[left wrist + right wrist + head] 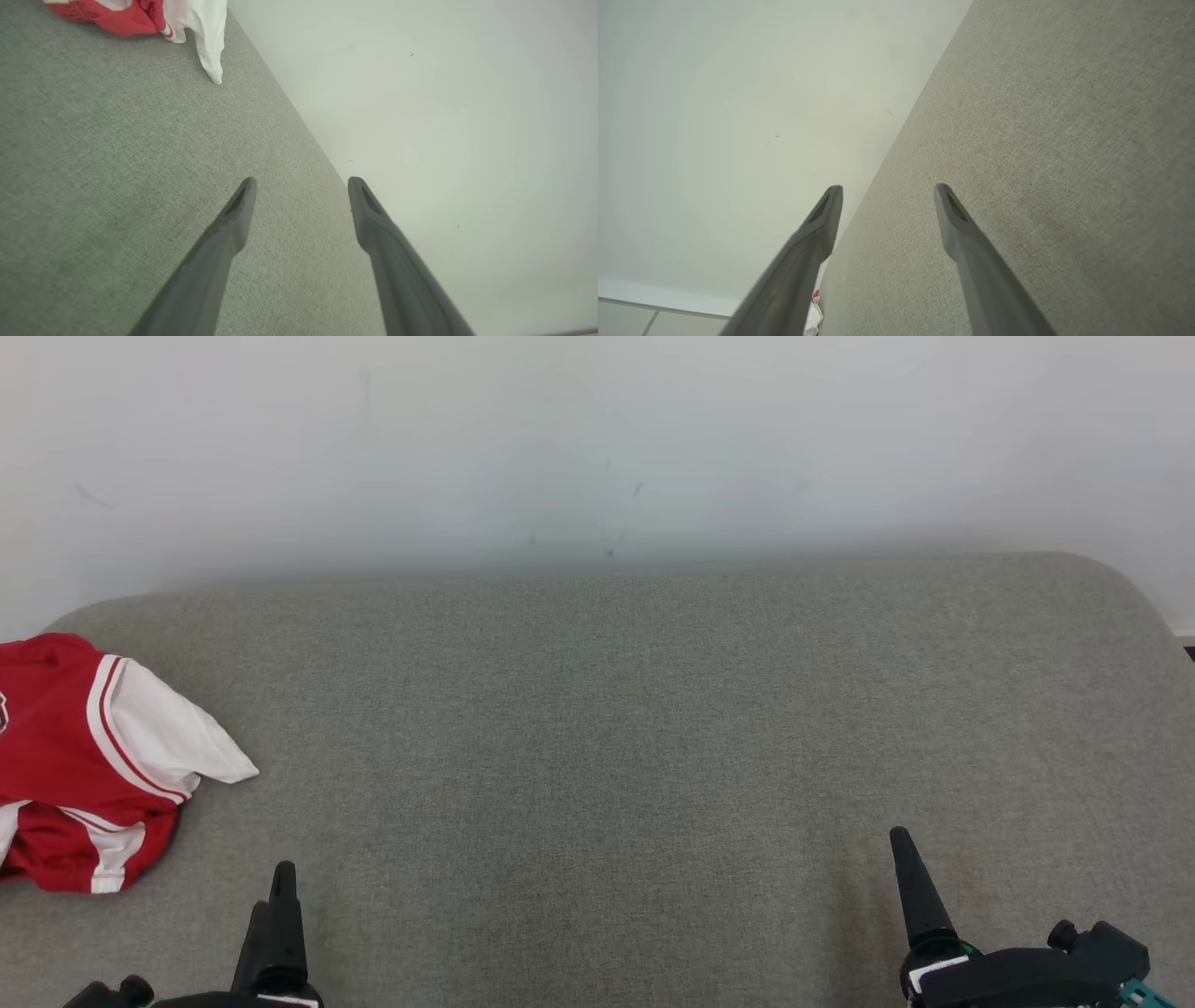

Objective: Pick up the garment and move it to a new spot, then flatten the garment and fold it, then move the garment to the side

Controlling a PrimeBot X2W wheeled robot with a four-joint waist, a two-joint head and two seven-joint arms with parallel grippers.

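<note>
a plain pale wall rose behind a wide grey upholstered surface. low over its near edge, the left gripper had its two dark fingers spread wide with nothing between them, tips pointing toward the wall. the right gripper hung likewise at the other side, spread and empty. outward from the left gripper, up and to its left, the garment lay crumpled at the surface's far left end. it was a red jersey with white trim, one white sleeve splayed toward the middle, and part of it was cut off by the head view's edge. neither gripper touched it; the left one was near, the right well apart.

by my reading the first step, the pick-up, was not yet begun. the next move likely called for the left arm to swing left and come down on a raised fold, pinching cloth and not the upholstery beneath. nothing stood in the way, and the open middle looked a fair new spot. the bunching hid how the layers lay, so one pinch might lift only a single layer.
</note>
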